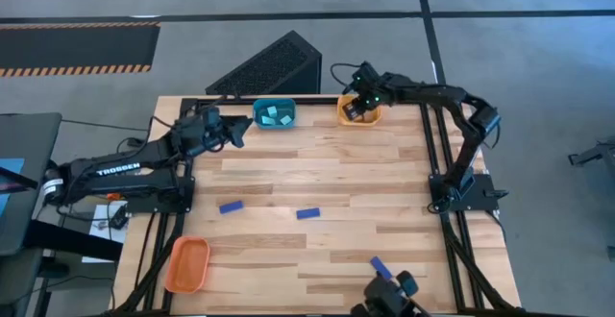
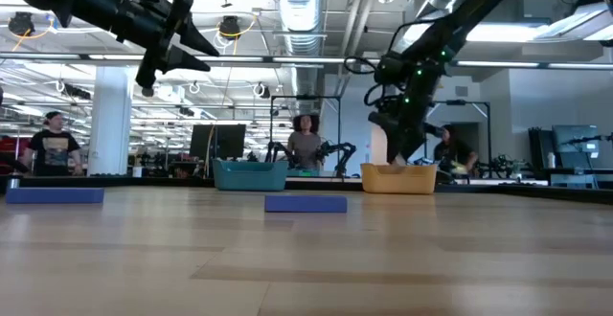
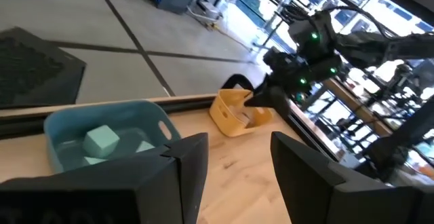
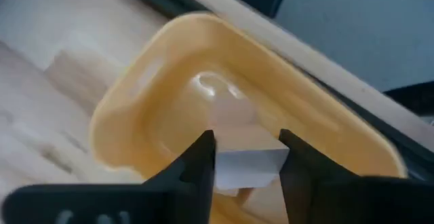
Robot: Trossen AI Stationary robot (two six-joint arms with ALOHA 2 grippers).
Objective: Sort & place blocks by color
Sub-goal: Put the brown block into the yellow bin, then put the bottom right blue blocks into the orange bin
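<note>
My right gripper (image 1: 359, 107) hangs over the yellow tray (image 1: 371, 118) at the table's far edge, shut on a pale tan block (image 4: 247, 157); more pale pieces lie in the tray beneath it. My left gripper (image 1: 238, 131) hovers open and empty just left of the teal tray (image 1: 258, 115), which holds light cyan blocks (image 3: 102, 140). Three dark blue oblong blocks lie flat on the table: one (image 1: 231, 207) left of centre, one (image 1: 307, 213) at the centre, one (image 1: 381, 266) by the near edge. My right gripper pinches the pale tan block (image 4: 230, 172) between its two fingers (image 4: 201, 164), which press on two opposite faces. The fingers come from above, pointing down into the yellow tray. The block is lifted clear, just above the tray's floor (image 4: 169, 125).
An orange tray (image 1: 187, 264) sits at the near left corner. A dark object shows at the near edge beside the third blue block. The black frame rail (image 1: 307, 98) runs behind the trays. People (image 2: 55, 144) stand in the room beyond the table.
</note>
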